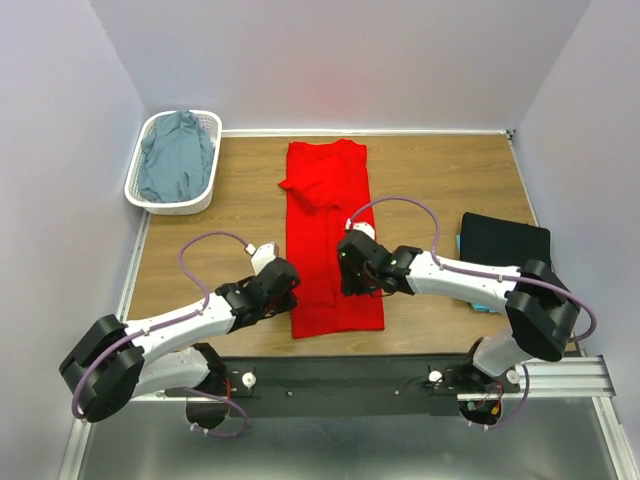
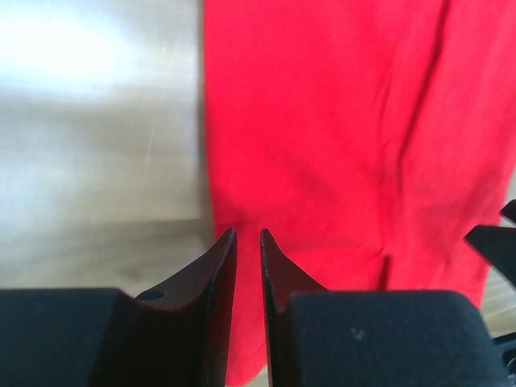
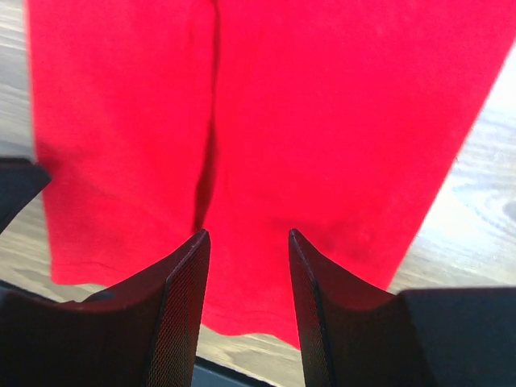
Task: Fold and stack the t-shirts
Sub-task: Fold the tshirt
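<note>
The bright red t-shirt (image 1: pixel 330 220) lies flat in a long strip down the middle of the table, one sleeve folded in at its far end. My left gripper (image 1: pixel 291 292) sits low at the shirt's near left edge. In the left wrist view its jaws (image 2: pixel 248 234) stand a narrow gap apart over the red t-shirt (image 2: pixel 347 137), with cloth showing through the gap and nothing pinched. My right gripper (image 1: pixel 352 275) hovers open above the near part of the red t-shirt (image 3: pixel 322 105), its tips (image 3: pixel 246 234) close to the hem. A folded black t-shirt (image 1: pixel 505 240) rests on a teal one (image 1: pixel 484 305) at the right.
A white lattice basket (image 1: pixel 135 188) stands at the far left corner with a dusty grey-blue t-shirt (image 1: pixel 175 160) in it. Grey walls close in on the left, back and right. The black base rail (image 1: pixel 340 375) runs along the near edge.
</note>
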`<state>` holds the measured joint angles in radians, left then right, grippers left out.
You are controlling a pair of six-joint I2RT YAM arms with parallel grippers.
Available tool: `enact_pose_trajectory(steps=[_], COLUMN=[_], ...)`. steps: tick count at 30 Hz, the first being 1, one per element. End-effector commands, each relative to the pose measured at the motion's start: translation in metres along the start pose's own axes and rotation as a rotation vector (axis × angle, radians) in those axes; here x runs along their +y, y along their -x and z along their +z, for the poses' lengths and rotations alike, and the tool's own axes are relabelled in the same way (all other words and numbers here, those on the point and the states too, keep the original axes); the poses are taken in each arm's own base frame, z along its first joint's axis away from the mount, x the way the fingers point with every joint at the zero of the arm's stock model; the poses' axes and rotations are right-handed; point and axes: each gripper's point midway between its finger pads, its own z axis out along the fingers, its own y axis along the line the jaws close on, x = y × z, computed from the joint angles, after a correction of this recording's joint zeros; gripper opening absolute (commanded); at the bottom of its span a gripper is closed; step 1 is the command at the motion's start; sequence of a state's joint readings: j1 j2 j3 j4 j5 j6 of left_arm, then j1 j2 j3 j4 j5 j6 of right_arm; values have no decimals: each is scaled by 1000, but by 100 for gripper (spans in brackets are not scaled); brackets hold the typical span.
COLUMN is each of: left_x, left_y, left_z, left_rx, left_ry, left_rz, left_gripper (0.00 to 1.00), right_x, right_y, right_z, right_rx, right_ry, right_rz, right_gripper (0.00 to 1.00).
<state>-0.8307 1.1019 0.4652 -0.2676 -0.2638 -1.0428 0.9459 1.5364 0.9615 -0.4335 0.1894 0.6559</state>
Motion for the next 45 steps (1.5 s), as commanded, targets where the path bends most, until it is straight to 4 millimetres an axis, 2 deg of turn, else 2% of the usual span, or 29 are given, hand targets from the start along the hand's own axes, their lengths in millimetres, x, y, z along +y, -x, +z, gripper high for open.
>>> enact_pose_trajectory(steps=[1,7,8,15,26,31,38,39,42,45], left_x=[13,7,8,6,15,13,10,11,14,12], left_y=[-6,-27,-28,-29,-50,-54,-62,-62,-66,-67], left_z=[-6,-8,-10,-19,-25,-24,-17,-16,-18,-20], left_rx=[-19,46,54,74,173,192,230,232,249,258], left_ry=[80,78,92,111,119,111,104,108,108,88], left_rz=[-39,27,38,96,138,170,225,228,242,237], left_gripper=[26,28,31,36,36,40,40,39,17,1], right_x=[-9,-16,-17,-21,-23,-27,-39,-40,-42,-45], right_y=[-3,-16,-17,-24,-37,-45,-61,-63,-71,-81], right_z=[-3,-2,-3,-4,-12,-14,-21,-22,-26,-28], right_rx=[-39,-25,-24,-14,7,23,62,68,87,111], right_ry=[-38,-51,-50,-48,-17,-15,-30,-30,-23,-17], right_rz=[61,77,79,79,73,73,70,72,79,86], right_gripper=[51,50,50,50,50,51,54,54,55,55])
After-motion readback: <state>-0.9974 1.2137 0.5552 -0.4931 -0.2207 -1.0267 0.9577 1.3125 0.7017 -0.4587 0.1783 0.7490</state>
